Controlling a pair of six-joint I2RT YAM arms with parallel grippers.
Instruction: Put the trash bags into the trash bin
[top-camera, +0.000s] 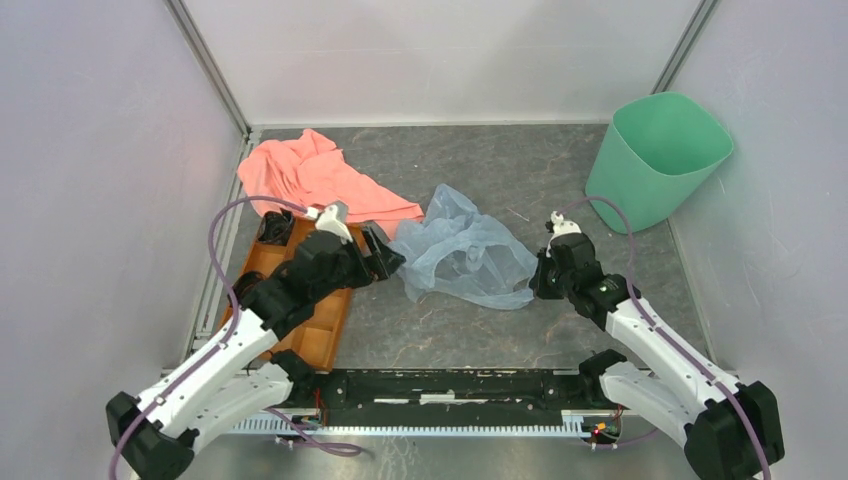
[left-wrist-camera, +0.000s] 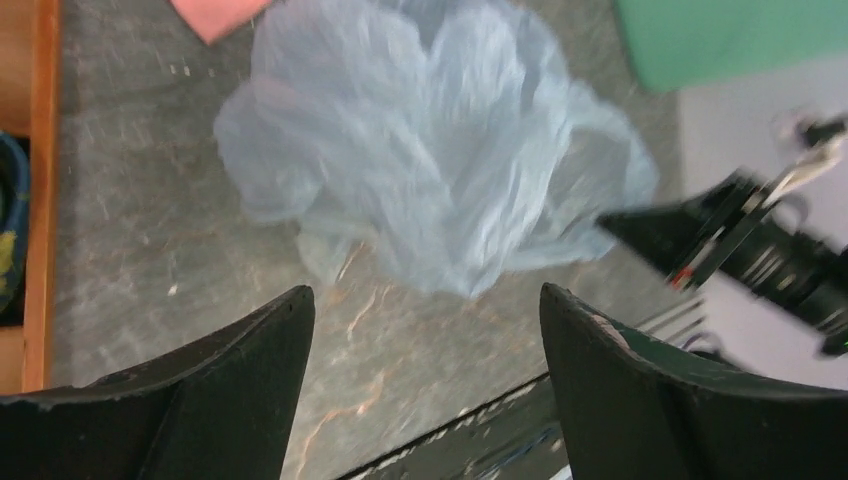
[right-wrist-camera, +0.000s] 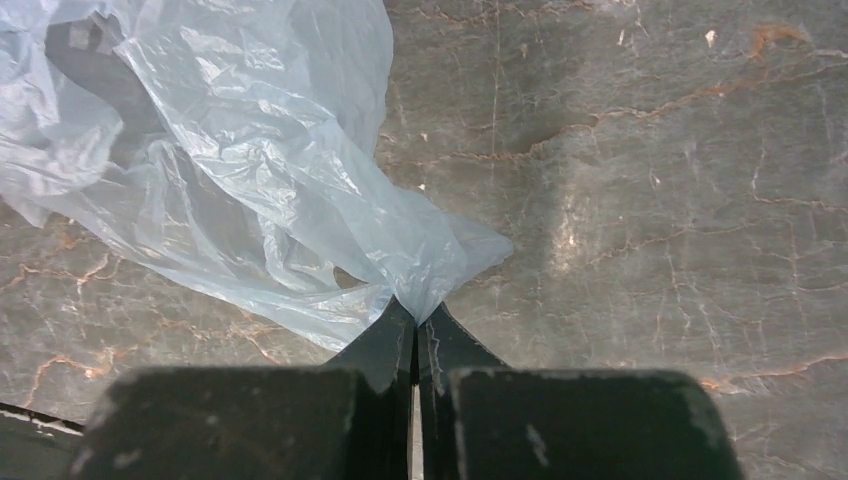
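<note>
The pale blue trash bag (top-camera: 462, 252) lies crumpled on the table's middle. It also shows in the left wrist view (left-wrist-camera: 430, 150) and the right wrist view (right-wrist-camera: 230, 170). My right gripper (top-camera: 540, 278) is at the bag's right edge, shut on a corner of it (right-wrist-camera: 416, 315). My left gripper (top-camera: 385, 258) is open and empty just left of the bag; its fingers (left-wrist-camera: 240, 370) stand wide apart, short of the bag. The mint-green trash bin (top-camera: 656, 158) stands at the far right, its corner in the left wrist view (left-wrist-camera: 720, 40).
A salmon-pink cloth (top-camera: 315, 178) lies at the back left. An orange compartment tray (top-camera: 320, 330) with dark items sits under my left arm. Grey walls close in both sides and the back.
</note>
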